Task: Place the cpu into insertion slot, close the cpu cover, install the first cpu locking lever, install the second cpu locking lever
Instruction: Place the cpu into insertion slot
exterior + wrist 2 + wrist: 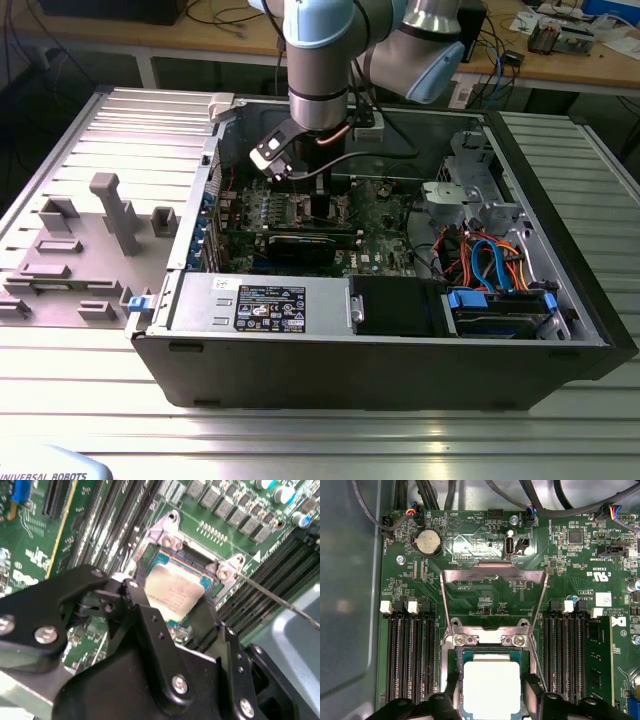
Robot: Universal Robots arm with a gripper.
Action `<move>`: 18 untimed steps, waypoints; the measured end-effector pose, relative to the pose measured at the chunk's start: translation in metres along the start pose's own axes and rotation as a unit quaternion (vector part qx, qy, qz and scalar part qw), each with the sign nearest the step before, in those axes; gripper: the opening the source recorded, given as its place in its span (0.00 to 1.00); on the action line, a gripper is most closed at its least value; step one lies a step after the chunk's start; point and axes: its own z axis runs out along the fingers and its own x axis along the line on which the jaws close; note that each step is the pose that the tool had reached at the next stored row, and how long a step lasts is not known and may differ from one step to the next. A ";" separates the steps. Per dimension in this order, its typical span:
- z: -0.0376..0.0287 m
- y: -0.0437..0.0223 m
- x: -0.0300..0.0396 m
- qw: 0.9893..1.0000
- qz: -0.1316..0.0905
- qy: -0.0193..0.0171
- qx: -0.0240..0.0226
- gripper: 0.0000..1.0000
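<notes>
The cpu (490,692) (172,592), silver-topped on a green edge, lies level in the insertion slot (487,640) (167,540). My gripper (490,690) (175,612) (322,200) is straight over it. Its black fingers (451,692) are on either side of the chip, half open and not yet shut on it. The cpu cover (492,572) stands flipped open behind the socket, a silvery frame with a cut-out centre. A thin wire locking lever (275,600) sticks up free beside the socket. In the exterior view the arm reaches down into the open computer case (560,330).
Black memory slots (412,655) flank the socket on both sides, one holding a green module (597,660). A black graphics card (300,245) lies close to the gripper. Cables (490,260) and a drive bay fill the case toward the exterior view's right. Grey fixtures (110,215) stand outside on the left.
</notes>
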 end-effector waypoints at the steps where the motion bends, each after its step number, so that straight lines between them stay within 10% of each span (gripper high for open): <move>1: 0.0000 0.0000 0.0000 1.000 0.000 0.000 0.000 0.62; 18: -0.0005 0.0001 0.0038 1.000 0.000 -0.002 0.000 0.62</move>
